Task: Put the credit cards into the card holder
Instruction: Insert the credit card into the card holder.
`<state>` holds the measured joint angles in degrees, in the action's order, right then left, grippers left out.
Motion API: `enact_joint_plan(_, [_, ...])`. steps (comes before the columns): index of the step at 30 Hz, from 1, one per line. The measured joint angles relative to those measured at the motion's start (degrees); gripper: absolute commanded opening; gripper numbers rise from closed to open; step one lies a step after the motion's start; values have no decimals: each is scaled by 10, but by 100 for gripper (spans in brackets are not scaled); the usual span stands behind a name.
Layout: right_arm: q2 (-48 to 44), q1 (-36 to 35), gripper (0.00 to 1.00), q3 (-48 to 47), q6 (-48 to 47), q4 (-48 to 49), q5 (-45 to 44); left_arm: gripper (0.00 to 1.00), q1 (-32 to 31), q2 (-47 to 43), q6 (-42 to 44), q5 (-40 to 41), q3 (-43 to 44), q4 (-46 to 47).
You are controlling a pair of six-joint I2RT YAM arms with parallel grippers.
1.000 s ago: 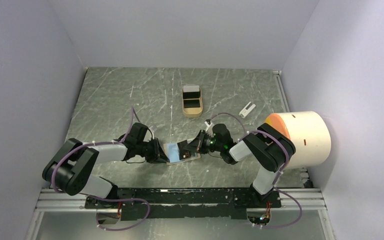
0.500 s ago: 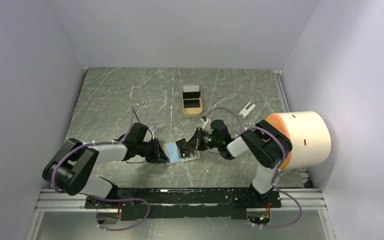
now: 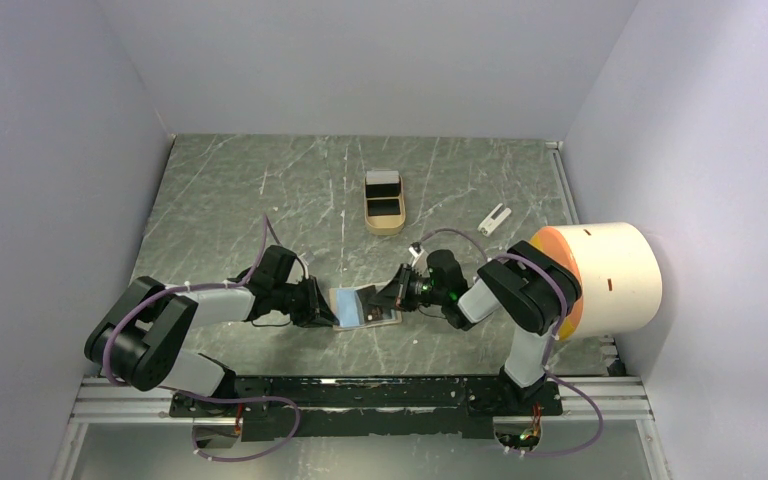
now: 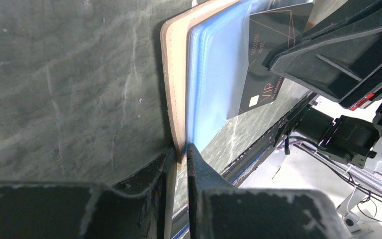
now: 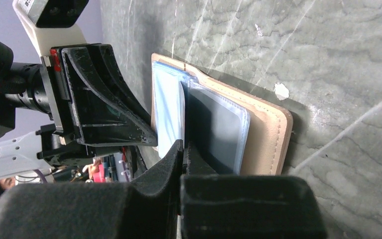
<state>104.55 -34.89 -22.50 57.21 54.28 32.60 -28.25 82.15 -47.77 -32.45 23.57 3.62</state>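
Note:
The card holder lies open near the front of the table, tan outside and bluish inside. My left gripper is shut on the edge of its left flap. A black credit card marked VIP sits partly inside a clear sleeve of the holder. My right gripper is shut on that card's near edge, over the holder's right half in the top view. More credit cards, one white and one black, rest in a tan tray.
The oblong tan tray stands mid-table behind the holder. A small white clip-like object lies at the back right. A large cream cylinder with an orange face stands at the right edge, close to the right arm.
My right gripper has shifted slightly, and the black card has gone from tilted up to lying lower over the holder's right half. The left gripper has kept its hold without moving.

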Motion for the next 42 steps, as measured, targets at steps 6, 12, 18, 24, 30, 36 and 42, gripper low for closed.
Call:
enact_joint_plan(6, [7,-4,4,0,19,17,-2,18,0,0,0,-1,0,0])
enact_joint_plan(12, [12,-23,22,-25,23,-10,-17,17,0,1,0,-4,0,1])
enact_joint_plan(18, [-53,-27,40,-57,-38,-160,-61,17,0,4,-3,-14,0,12])
enact_joint_plan(24, [-115,-27,40,-79,-111,-287,-112,17,0,4,-3,-17,1,13])
enact_joint_plan(30, [-119,-34,39,-88,-125,-310,-117,17,0,4,-3,-20,2,13])
enact_joint_plan(36, [-95,-56,37,-89,-106,-270,-106,17,0,4,-6,-23,2,14])
enact_joint_plan(42, [-87,-75,35,-84,-81,-236,-101,17,0,4,-6,-26,5,13])
